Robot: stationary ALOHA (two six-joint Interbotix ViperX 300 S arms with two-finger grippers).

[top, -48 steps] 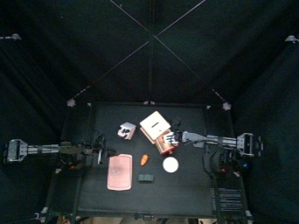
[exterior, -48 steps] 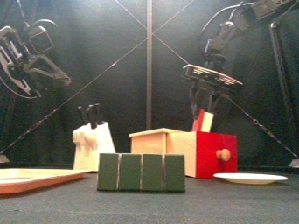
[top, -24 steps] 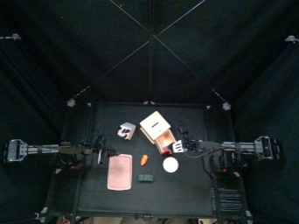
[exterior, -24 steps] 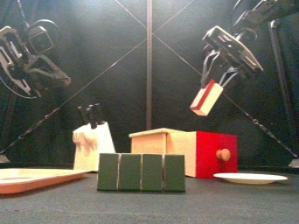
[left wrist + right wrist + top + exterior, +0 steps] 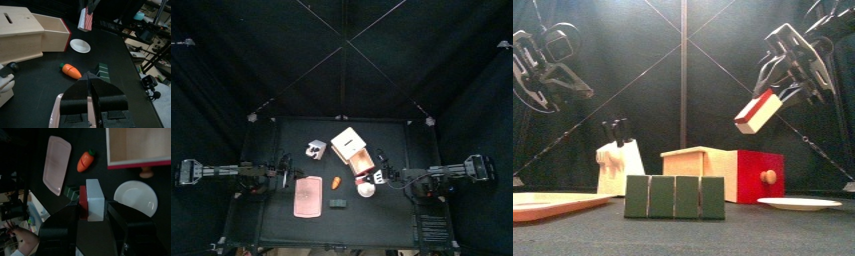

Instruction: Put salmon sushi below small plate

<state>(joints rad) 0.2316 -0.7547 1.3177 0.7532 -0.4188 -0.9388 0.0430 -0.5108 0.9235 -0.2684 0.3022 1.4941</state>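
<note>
One salmon sushi (image 5: pixel 756 111) hangs tilted in your right gripper (image 5: pixel 784 92), jaws clamped on it, high above the small plate (image 5: pixel 799 204), which lies just beside the red-fronted box (image 5: pixel 727 172). Your left gripper (image 5: pixel 92 87) rests well away from the plate, jaws nearly together and empty.

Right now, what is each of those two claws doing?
Left tool: shut, holding nothing.
Right tool: closed on the salmon sushi, held in the air above the small plate.
</note>
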